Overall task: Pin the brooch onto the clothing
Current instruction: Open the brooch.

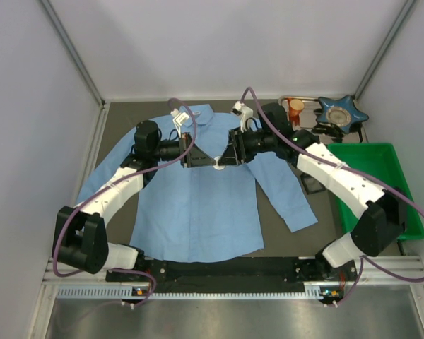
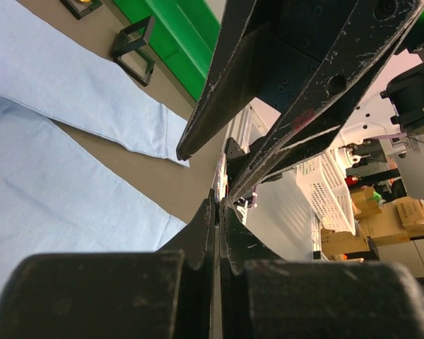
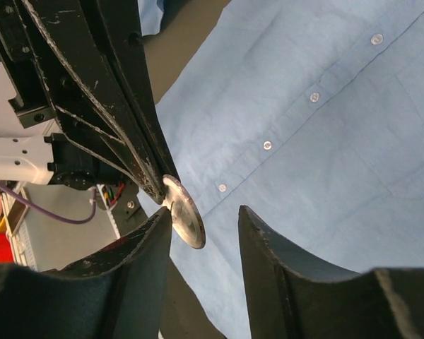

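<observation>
The desk (image 1: 120, 120) carries the shirt (image 1: 198, 212), a light blue button-up lying flat across its middle. The collar points toward the far edge and one sleeve trails toward the right edge, where a green bin (image 1: 381, 159) sits. The cloth is loose and nothing weighs it down. If the pin is pushed in at a shallow angle, the fabric will likely drag and bunch rather than let the point through, and the button placket (image 3: 267, 145) lies close to the likely landing spot.

Both arms meet above the upper chest of the shirt, just on the near side of the collar. The left claw (image 2: 218, 201) is closed tight on the brooch (image 3: 184, 212), gripping it by its rim. The right claw (image 3: 208, 212) stands parted, one finger just beside the disc and the other well clear, so it grips nothing. The hold on the rim looks thin. If the right claw closes off-centre it could twist or flick the brooch out of the left claw, and it would drop onto the cloth. The fingertips of the two claws are also crowded enough to knock together.

The brooch is a small, thin, round disc with a pale silvery face. It is tilted in the right wrist view and shows as a mere sliver edge-on in the left wrist view. Its pin and clasp cannot be made out.
</observation>
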You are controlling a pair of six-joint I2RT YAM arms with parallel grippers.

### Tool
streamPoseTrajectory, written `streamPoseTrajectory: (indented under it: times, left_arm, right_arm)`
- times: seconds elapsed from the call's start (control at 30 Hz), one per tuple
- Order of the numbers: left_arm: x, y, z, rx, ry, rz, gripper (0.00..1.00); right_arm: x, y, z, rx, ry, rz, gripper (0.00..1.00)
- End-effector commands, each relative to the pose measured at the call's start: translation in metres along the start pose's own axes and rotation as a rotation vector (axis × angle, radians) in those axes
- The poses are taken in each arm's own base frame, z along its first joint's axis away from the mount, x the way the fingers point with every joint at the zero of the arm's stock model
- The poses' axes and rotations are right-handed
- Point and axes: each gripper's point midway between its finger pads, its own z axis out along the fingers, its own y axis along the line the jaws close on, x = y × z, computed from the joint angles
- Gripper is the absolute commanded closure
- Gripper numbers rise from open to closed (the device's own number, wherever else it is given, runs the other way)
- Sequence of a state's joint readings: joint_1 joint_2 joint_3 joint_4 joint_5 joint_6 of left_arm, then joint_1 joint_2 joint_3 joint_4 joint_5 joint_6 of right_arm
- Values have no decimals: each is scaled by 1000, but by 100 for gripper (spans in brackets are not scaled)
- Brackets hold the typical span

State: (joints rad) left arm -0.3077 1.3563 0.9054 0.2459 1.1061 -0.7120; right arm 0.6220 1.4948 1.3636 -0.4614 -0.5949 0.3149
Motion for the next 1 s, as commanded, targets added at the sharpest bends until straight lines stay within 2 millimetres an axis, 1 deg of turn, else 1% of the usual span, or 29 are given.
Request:
streamPoseTrajectory:
  times: [0.0,0.3,0.33,0.37,0.4,0.6,0.73,0.9,0.97]
  left_arm:
    - [-6,-14,-3,31,-20,70,100]
    - [-6,-14,-3,32,-19,70,100]
    - [-6,-14,-4,31,-21,70,100]
    - [-6,-14,-4,31,-21,73,100]
    - [-6,-14,-4,31,-21,74,100]
    - [-6,-12,-6,27,-23,68,100]
    - [-6,-11,-7,26,-24,65,100]
    - [-7,-10,-8,25,-26,61,100]
    - [-8,-10,-9,24,-28,62,100]
  right_arm:
    - [-21,21,-4,-50,-43,-51,56]
    - [-22,22,0,-53,-41,-53,56]
    - [-24,21,0,-46,-47,-54,58]
    - [-22,20,1,-44,-43,-53,64]
    - [-22,20,1,-43,-41,-55,65]
    - [-19,11,1,1,-37,-90,69]
    - [-16,8,1,19,-24,-136,73]
    - [-11,-1,0,58,-1,-182,82]
    - [-12,-3,-1,65,-2,-200,87]
